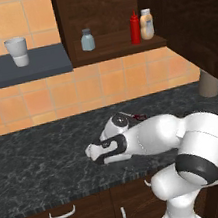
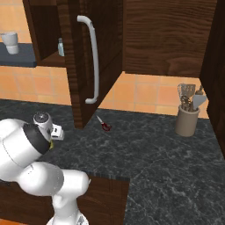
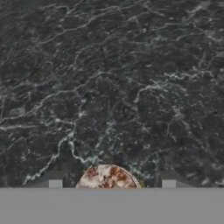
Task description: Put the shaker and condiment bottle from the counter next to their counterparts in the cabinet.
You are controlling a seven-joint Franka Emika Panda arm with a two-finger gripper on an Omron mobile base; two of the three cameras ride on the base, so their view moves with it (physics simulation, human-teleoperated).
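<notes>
The white arm [image 1: 188, 142] folds low and reaches left over the worktop, wrist bent downward. Its gripper [image 3: 108, 186] points straight down, dark fingertips [image 3: 55, 183] standing apart on either side.

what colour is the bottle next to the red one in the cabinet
Tan, orange-brown bottle with a white cap, clearest in the left base view.

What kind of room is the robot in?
A kitchen, it looks like. There is a dark stone counter over drawers, a wall cabinet holding sauce bottles, and a crock of cooking utensils by the tiled wall.
</notes>
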